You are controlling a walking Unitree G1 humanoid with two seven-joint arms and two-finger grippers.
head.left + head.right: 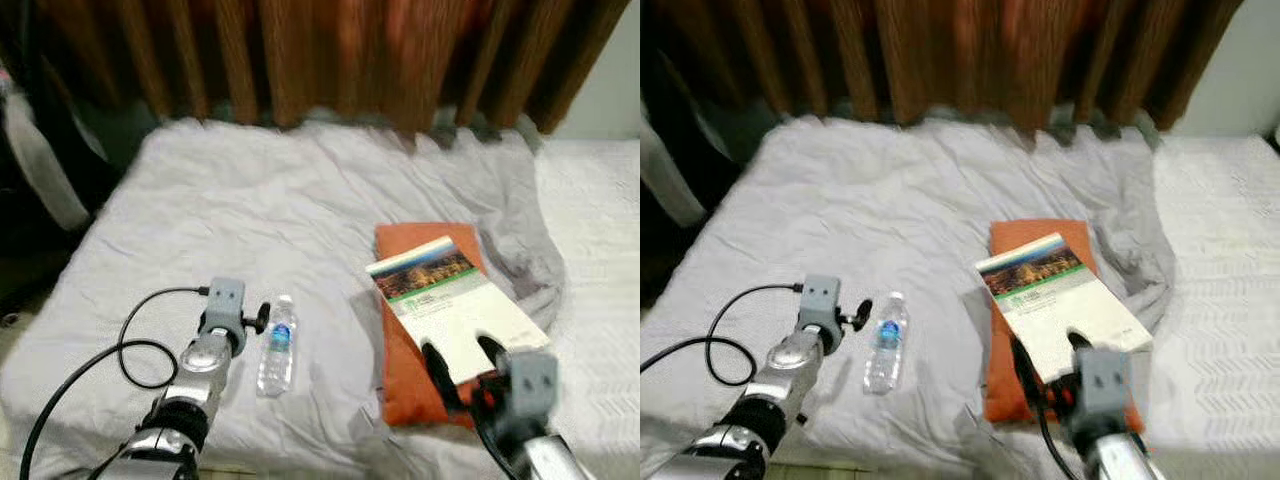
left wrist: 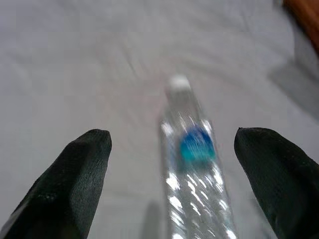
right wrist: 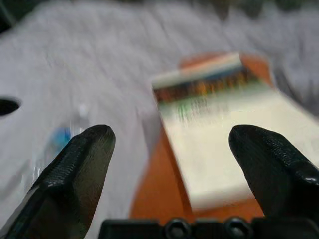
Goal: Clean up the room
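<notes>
Both arms are reaching over the bed (image 1: 200, 190), so picking up looks to be the step in hand: the left gripper (image 2: 172, 174) is hovering with fingers spread wide and empty around the bottle (image 1: 277, 345), which is lying on the sheet left of the orange cushion (image 1: 400, 380). The right gripper (image 1: 462, 362) is likewise gaping empty over the booklet (image 1: 450, 305) lying on that cushion. Next, each likely needs lowering and closing; the bottle's blue label and the booklet's print are too blurred to read.

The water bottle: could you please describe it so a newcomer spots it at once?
On the bed's grey sheet, left of the orange cushion and booklet, lies a water bottle. It is the one clear plastic thing, blue-labelled, white-capped, beside the left gripper.
</notes>
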